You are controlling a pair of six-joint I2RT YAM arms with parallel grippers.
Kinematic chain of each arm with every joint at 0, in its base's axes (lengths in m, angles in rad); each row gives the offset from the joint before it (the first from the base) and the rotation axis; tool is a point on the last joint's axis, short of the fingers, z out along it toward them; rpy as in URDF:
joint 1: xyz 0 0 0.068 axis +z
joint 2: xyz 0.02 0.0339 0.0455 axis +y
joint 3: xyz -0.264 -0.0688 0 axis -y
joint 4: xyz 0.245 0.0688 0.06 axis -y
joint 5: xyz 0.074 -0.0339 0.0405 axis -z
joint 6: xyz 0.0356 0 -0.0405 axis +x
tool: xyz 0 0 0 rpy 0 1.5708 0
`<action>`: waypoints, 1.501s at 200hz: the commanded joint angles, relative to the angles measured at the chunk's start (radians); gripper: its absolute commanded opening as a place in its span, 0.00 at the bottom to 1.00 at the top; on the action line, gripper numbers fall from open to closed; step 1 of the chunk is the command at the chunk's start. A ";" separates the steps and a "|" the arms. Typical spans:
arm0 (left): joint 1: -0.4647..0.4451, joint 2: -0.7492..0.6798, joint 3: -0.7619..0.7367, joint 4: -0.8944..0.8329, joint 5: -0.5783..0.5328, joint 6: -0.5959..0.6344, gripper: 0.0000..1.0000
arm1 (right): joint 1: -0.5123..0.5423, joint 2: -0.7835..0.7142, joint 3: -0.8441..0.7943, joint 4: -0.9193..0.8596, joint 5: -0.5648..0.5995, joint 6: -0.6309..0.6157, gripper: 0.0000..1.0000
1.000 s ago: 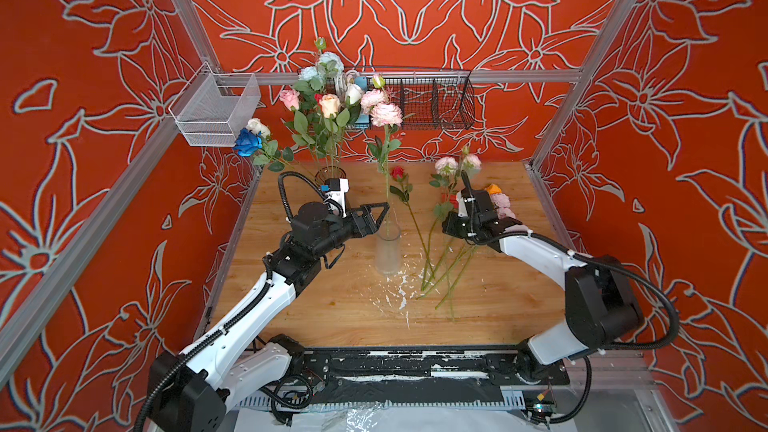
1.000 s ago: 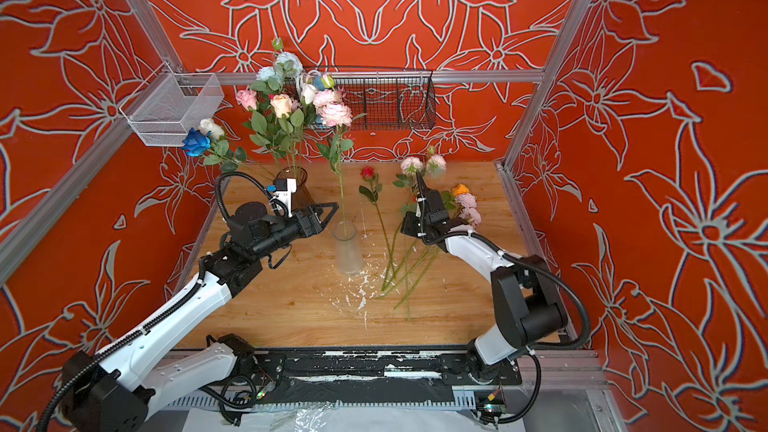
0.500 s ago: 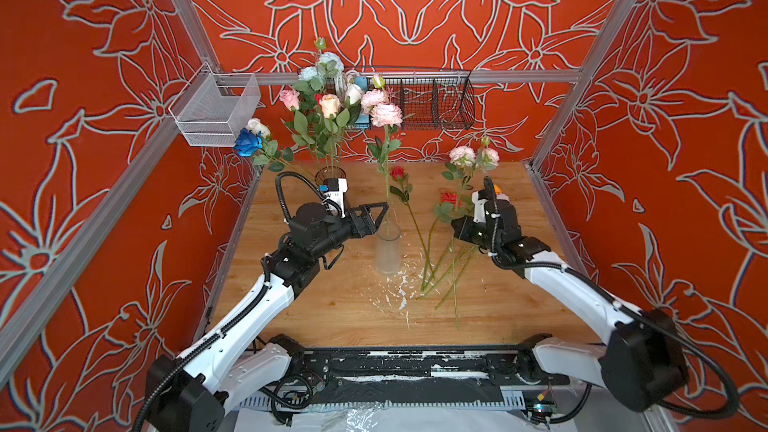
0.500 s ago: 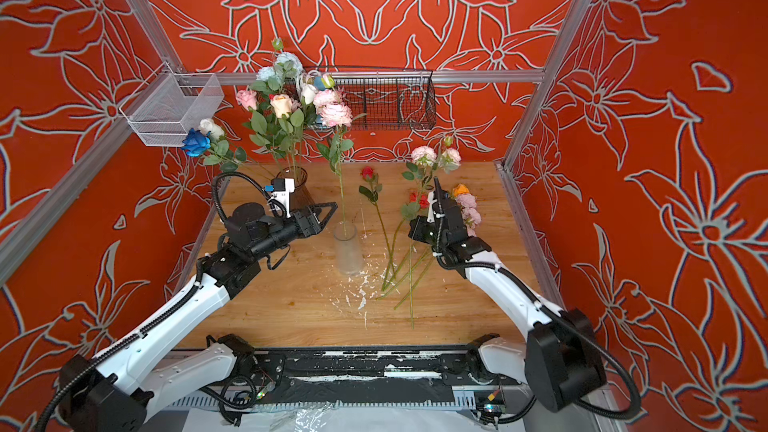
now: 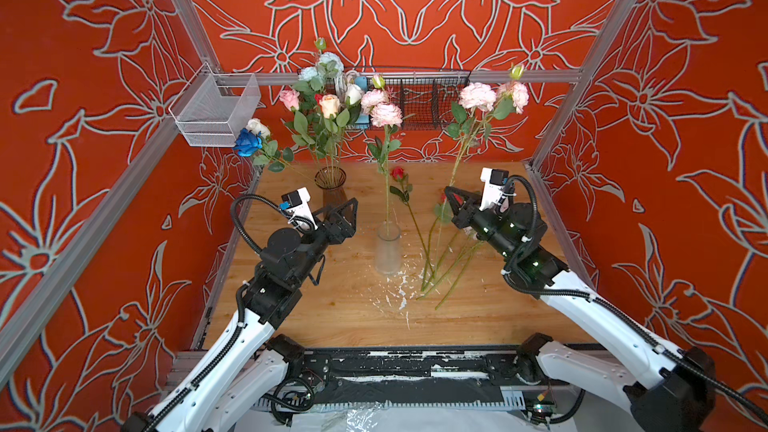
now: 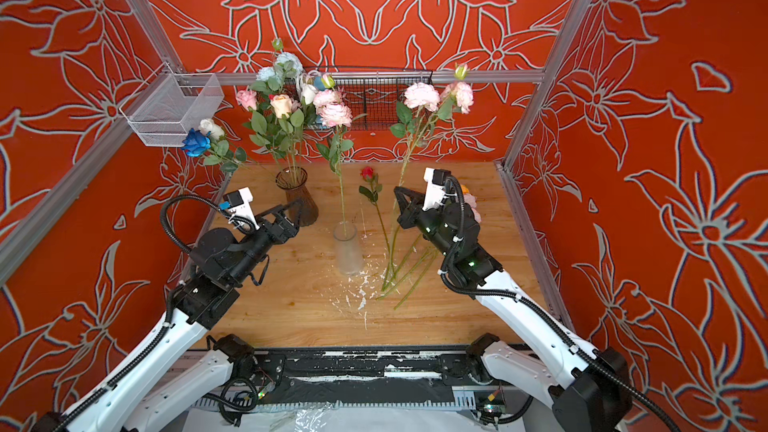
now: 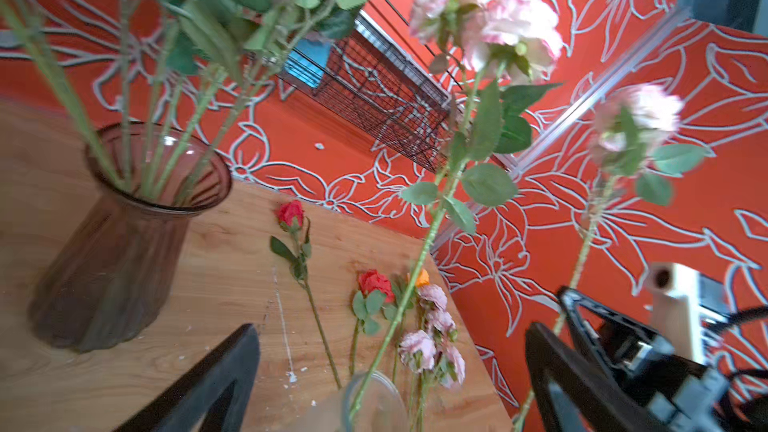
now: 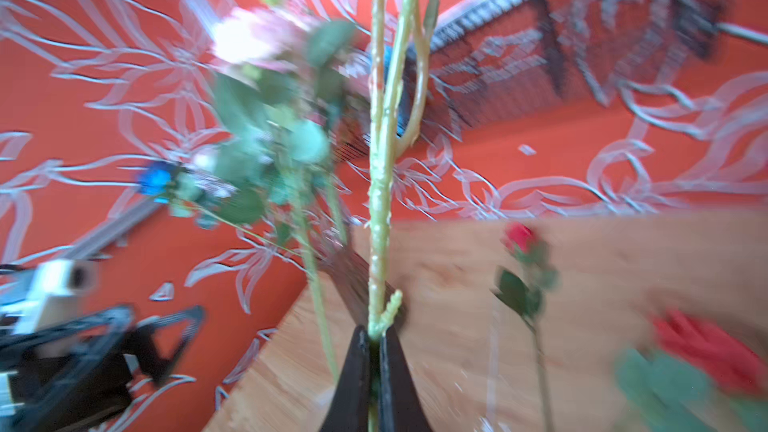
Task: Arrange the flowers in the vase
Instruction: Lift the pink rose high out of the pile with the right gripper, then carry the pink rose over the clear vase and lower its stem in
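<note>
1. Your right gripper [image 5: 449,193] is pinched tight on the stem of the pink peony spray [image 5: 478,95], held upright just right of the clear vase [image 5: 388,251]; your left gripper [image 5: 348,206] is spread wide, empty.
2. Expect it light, top-heavy and springy; the slick stem may swivel.
3. The loose flowers [image 5: 440,259] lie beside the vase; take them on bare stem, below the leaves.

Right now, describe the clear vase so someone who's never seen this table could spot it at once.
Start at the wooden table; near its middle stands the clear vase. Unlike the brown vase further back, which is crammed with stems, it is pale, see-through and holds just one pink flower stem.
</note>
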 commanded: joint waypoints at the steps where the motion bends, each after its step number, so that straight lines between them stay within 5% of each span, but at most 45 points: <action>1: 0.018 -0.023 -0.001 -0.007 -0.124 -0.017 0.99 | 0.049 0.059 0.129 0.212 0.029 -0.060 0.00; 102: 0.107 0.009 0.009 0.004 0.012 -0.095 0.98 | 0.167 0.361 0.466 0.226 0.036 -0.203 0.00; 193: 0.134 0.022 0.004 0.034 0.057 -0.104 0.98 | 0.191 0.390 0.190 0.205 0.053 -0.215 0.00; 213: 0.143 0.027 0.004 0.037 0.062 -0.099 0.98 | 0.194 0.385 0.161 0.194 0.050 -0.199 0.24; 300: 0.148 0.043 0.001 0.057 0.086 -0.092 0.98 | 0.199 0.324 0.138 0.108 0.047 -0.218 0.35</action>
